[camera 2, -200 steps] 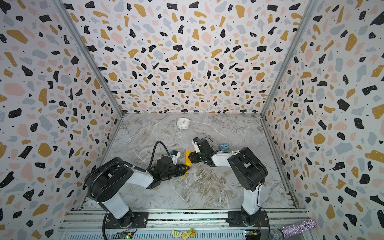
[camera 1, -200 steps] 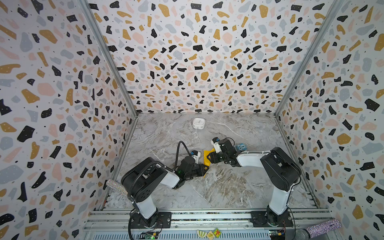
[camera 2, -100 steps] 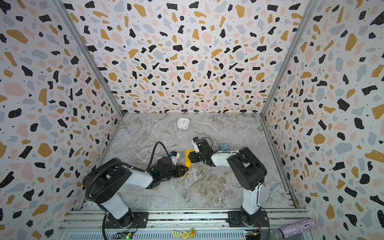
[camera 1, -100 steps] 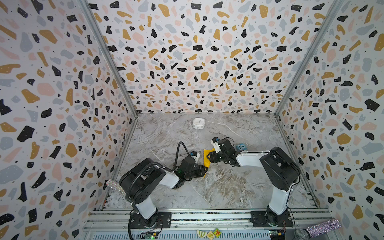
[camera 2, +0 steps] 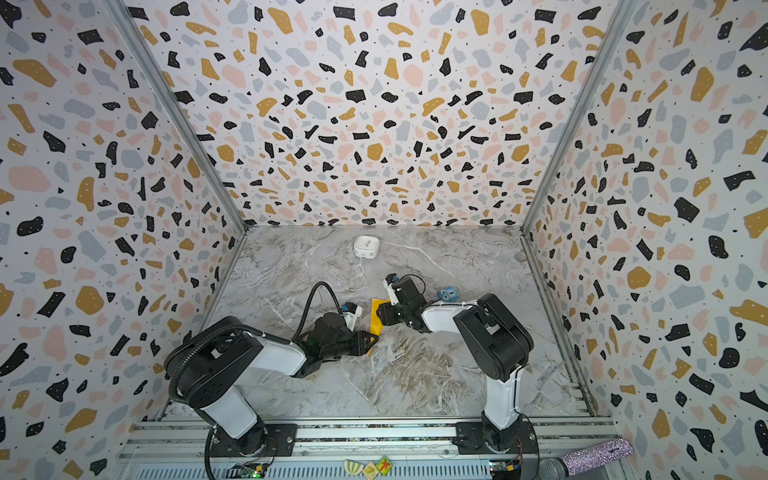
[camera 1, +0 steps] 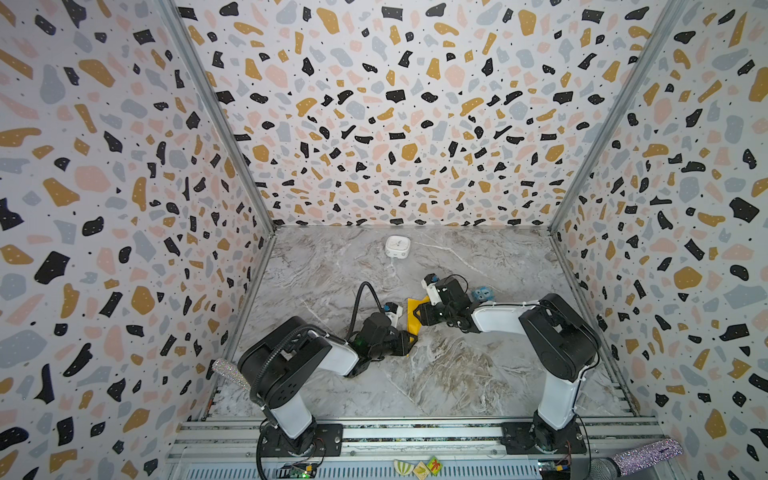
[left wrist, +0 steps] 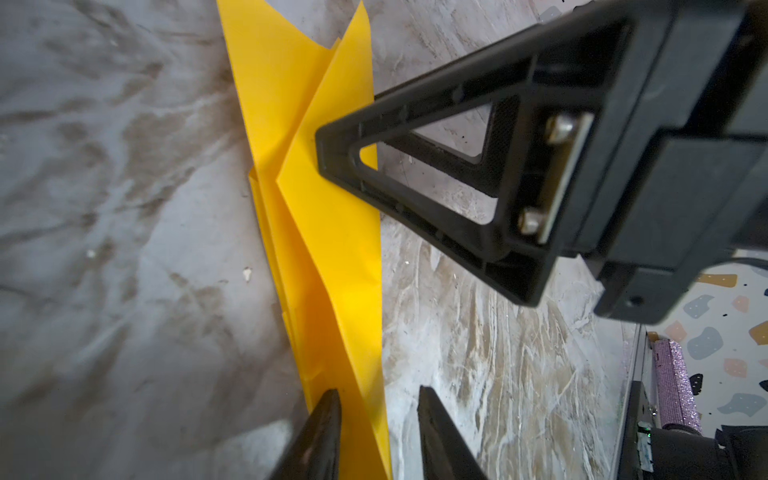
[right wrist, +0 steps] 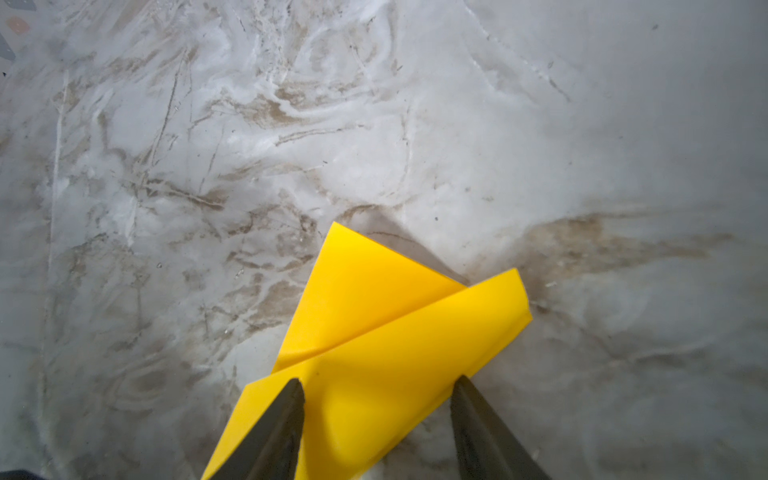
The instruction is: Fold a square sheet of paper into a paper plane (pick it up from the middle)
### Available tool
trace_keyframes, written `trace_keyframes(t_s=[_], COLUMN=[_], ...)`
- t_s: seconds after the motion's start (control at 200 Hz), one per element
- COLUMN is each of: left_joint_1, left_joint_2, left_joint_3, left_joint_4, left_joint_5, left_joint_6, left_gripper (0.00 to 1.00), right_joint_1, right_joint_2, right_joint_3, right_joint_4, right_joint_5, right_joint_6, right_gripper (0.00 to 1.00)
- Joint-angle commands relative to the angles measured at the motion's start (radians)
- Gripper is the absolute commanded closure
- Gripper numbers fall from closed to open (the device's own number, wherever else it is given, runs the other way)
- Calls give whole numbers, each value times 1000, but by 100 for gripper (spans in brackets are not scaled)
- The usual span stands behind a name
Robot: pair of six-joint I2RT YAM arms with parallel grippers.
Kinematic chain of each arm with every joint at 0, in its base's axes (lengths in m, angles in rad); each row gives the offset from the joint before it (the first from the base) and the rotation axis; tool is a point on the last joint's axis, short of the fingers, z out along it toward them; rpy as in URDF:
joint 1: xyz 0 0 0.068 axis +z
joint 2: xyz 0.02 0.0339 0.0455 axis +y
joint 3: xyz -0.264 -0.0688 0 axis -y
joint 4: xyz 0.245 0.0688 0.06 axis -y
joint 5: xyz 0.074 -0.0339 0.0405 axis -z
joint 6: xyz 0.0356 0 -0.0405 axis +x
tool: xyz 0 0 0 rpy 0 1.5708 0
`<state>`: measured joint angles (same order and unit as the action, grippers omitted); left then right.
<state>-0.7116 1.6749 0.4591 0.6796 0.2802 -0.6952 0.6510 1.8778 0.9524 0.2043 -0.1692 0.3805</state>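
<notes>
Desk [camera 1: 457, 374], grey marble pattern, fills the lower middle of both top views.

Yellow paper [camera 1: 413, 318] lies near the centre of the desk, partly folded into a narrow strip. In both top views its long axis runs up and down the frame. It lies between the two arms, well below the white rounded box [camera 1: 397, 247]. The small blue rounded toy sits to its right, past the right wrist.

Left claw [left wrist: 380, 419] reaches in from the lower left and meets the lower end of the strip [camera 2: 376, 328]. In the left wrist view its jaws are narrowly apart. The paper's pointed end runs between the tips and bare desk shows beside it, so nothing is pinched.

Right claw [right wrist: 378, 399] comes from the right and sits at the upper part of the strip, low on the desk. Its jaws stand at a moderate gap. A curled flap of the paper [right wrist: 374, 299] spans the space between the fingers [right wrist: 282, 419], and a second, flatter layer shows beyond it. In the left wrist view one triangular finger [left wrist: 415, 174] rests its tip against the paper's raised flap. I cannot tell whether the tips press hard enough to hold it.

Layers fan apart along the middle crease. The paper's lower layers lie on the desk.
</notes>
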Motion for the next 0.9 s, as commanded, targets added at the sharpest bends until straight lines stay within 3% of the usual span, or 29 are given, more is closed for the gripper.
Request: trace_keyframes(t_s=[0.0, 0.33, 0.896], left_joint_1=[-3, -6, -2], left_joint_2=[-33, -26, -35], left_joint_3=[7, 9, -38], left_joint_4=[-82, -117, -71], left_joint_5=[-16, -40, -80], left_joint_6=[50, 79, 20], left_gripper=[66, 69, 86], right_joint_1=[-2, -2, -5], right_joint_2=[110, 119, 123], right_joint_3=[-74, -72, -69], right_joint_4=[-304, -304, -307], right_joint_5=[42, 43, 38], right_joint_6=[33, 37, 40], right_gripper=[42, 43, 44])
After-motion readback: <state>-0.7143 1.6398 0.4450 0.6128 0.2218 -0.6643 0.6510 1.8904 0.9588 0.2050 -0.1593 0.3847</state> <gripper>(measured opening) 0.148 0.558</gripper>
